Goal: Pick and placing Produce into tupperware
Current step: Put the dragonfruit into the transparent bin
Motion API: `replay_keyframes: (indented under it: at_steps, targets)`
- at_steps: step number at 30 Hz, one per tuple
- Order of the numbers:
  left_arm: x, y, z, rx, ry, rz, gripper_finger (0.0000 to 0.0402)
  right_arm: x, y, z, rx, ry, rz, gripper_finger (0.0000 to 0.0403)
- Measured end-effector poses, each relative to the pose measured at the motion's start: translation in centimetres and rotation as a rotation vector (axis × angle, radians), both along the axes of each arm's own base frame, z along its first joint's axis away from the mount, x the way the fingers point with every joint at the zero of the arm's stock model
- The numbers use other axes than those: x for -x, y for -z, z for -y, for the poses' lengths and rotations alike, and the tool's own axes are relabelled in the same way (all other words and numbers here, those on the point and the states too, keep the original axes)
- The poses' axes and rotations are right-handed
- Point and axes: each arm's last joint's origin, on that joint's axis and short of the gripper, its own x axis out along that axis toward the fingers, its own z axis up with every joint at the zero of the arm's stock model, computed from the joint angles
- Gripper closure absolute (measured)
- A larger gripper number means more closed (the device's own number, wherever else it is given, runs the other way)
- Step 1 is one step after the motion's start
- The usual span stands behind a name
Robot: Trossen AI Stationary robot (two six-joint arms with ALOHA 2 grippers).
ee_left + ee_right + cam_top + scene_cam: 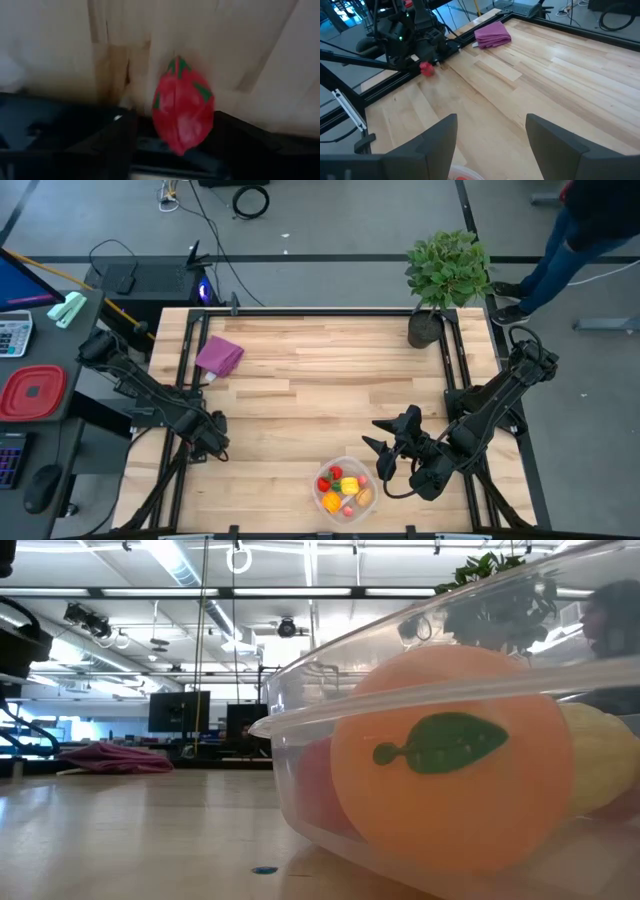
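Note:
The tupperware (343, 488), a round clear tub, stands near the table's near edge and holds several produce pieces in red, yellow and orange. In the low view the tub (300, 730) fills the right side, with an orange piece (450, 770) bearing a green leaf inside. My left gripper (217, 442) is at the table's left edge, closing on a red produce piece with green marks (182, 112), which also shows in the right wrist view (426, 68). My right gripper (492, 142) is open and empty, just beyond the tub on its far right side (385, 448). My left gripper has the red produce piece between its two fingers (122, 140), which do not yet grip it (159, 120). The piece's green-marked end (179, 65) points away from the gripper. I cannot tell whether the piece is clear of the table.
A purple folded cloth (219, 356) lies at the far left of the table. A green potted plant (445, 275) stands at the far right corner. Black rails (185, 370) run along the table's edges. A red lidded container (32, 392) sits off the table at left. A person's legs (560, 250) show at the far right.

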Motion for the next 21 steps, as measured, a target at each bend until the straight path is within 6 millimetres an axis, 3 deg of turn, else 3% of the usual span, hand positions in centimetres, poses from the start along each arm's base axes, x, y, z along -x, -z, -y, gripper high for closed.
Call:
replay_keyframes:
  at_steps: [11,21]
  targets:
    - [0.4,3.6,0.0,0.1,-0.139,0.031,0.0142,0.0,0.0,0.0,-0.001,0.0,0.0,0.0157]
    - [1.0,3.9,-0.4,0.084,-0.159,-0.03,0.0165,0.0,0.0,0.0,0.003,-0.003,-0.002,0.0157]
